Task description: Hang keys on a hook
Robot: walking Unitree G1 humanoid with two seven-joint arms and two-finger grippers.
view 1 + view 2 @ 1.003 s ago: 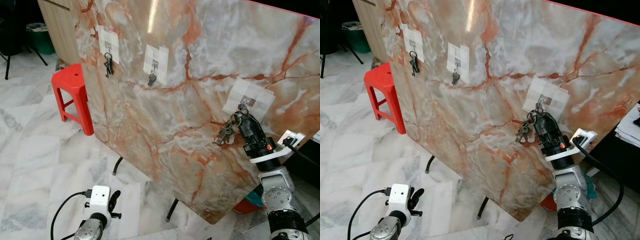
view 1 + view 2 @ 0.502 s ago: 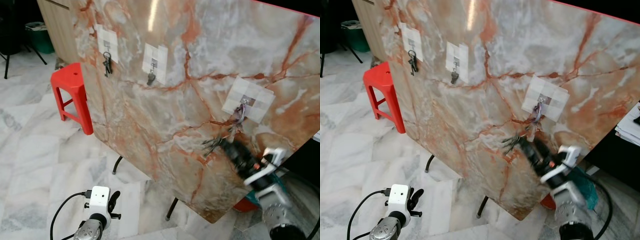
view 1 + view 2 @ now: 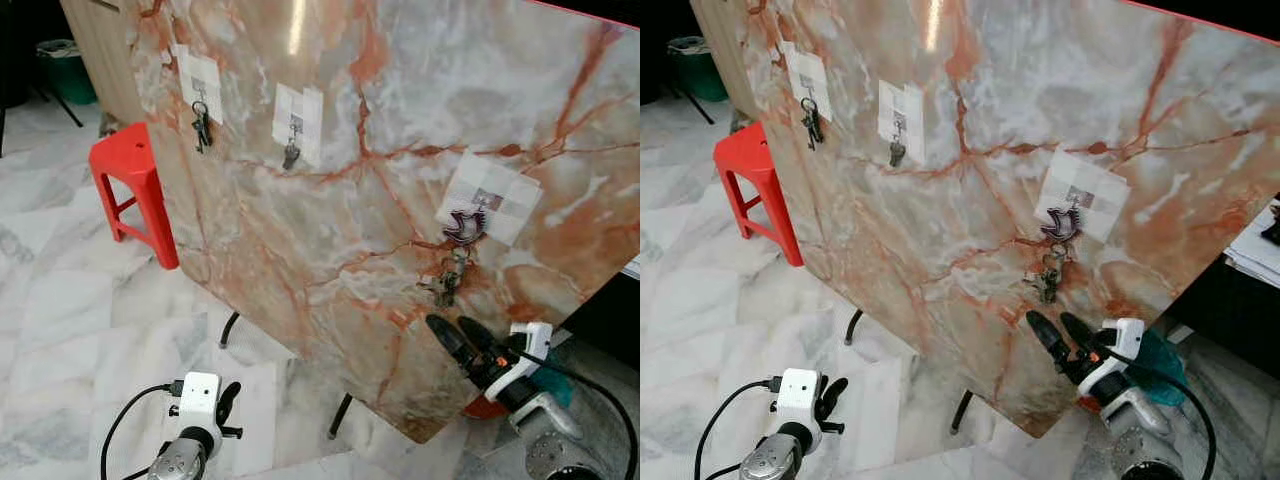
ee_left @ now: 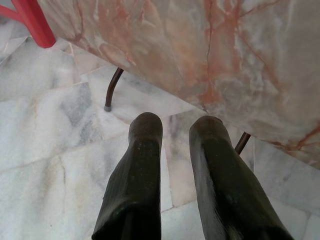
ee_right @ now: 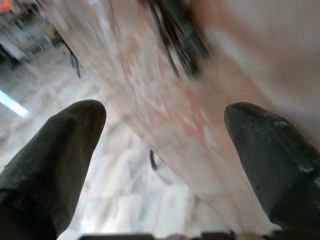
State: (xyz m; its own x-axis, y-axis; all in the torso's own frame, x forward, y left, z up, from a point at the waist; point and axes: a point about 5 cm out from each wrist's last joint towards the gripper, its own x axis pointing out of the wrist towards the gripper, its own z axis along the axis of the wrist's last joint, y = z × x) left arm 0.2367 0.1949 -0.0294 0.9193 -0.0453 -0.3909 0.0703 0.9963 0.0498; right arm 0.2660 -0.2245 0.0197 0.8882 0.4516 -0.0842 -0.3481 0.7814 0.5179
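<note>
**Keys on the hook, right gripper apart below them**

Right gripper [image 3: 453, 337] fingers spread, holding nothing, pointing up toward the slab [image 3: 330, 240] near its lower right edge. Keys [image 3: 447, 277] lie just above and a touch left of the fingertips, not touching them; right wrist view is blurred, dark key shapes ahead between the parted fingers [image 5: 65, 145]. Right arm is by far the nearer; left gripper [image 4: 175, 150] sits low over the floor, fingers slightly parted and empty, idle.

Keys hang with long axis straight down the slab face from the hook [image 3: 487, 203] on a white taped patch toward the right edge: dark looped ring on top, small metal bunch dangling below. Looks hung, task likely done; any next move is just backing clear without snagging the bunch

Two more hooks with keys sit along the upper left edge
</note>
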